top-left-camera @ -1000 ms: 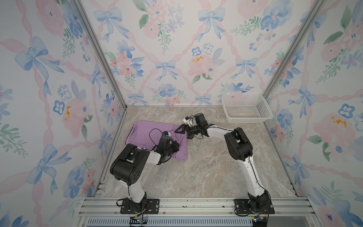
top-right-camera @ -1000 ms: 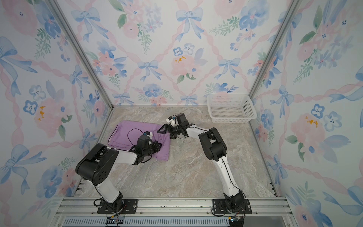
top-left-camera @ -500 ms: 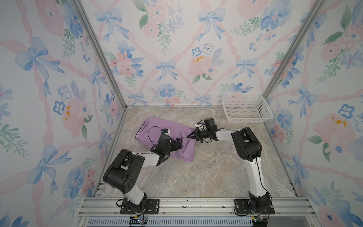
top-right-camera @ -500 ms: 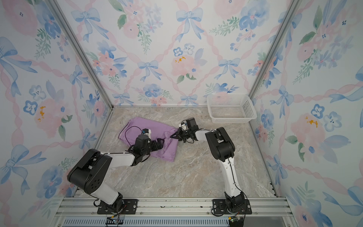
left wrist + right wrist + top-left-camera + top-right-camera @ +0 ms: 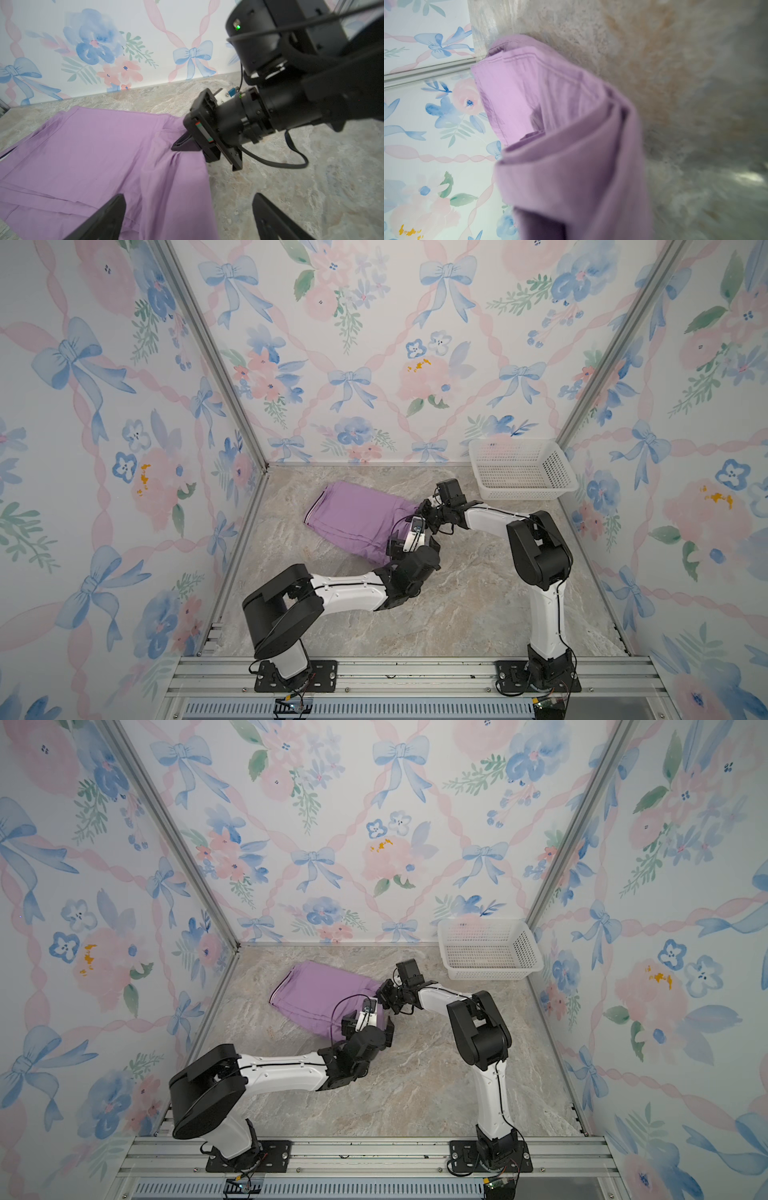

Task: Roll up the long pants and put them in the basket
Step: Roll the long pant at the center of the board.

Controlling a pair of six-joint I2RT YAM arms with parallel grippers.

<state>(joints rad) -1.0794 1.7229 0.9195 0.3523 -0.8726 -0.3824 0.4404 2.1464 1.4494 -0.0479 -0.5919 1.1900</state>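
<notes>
Purple long pants lie folded flat on the marble table, just left of frame centre in both top views, with a thin striped edge showing at their left end. The right gripper has its fingers pressed together, pinching the right edge of the pants and lifting it a little. In a top view it sits at centre, right at the fabric corner. The left gripper is spread wide and holds nothing. One finger is over the fabric, the other over bare table at the lower right. In the top views the left wrist and its cable cover the lower right corner of the pants. The right arm fills the upper right of the left wrist view and blocks the wall behind it. In the right wrist view, bunched, blurry purple fabric fills the middle and hides that gripper's own fingers. A white mesh basket sits right of centre against the back wall, well apart from the pants. There is floral wallpaper all around and a metal rail along the bottom of the frame.
</notes>
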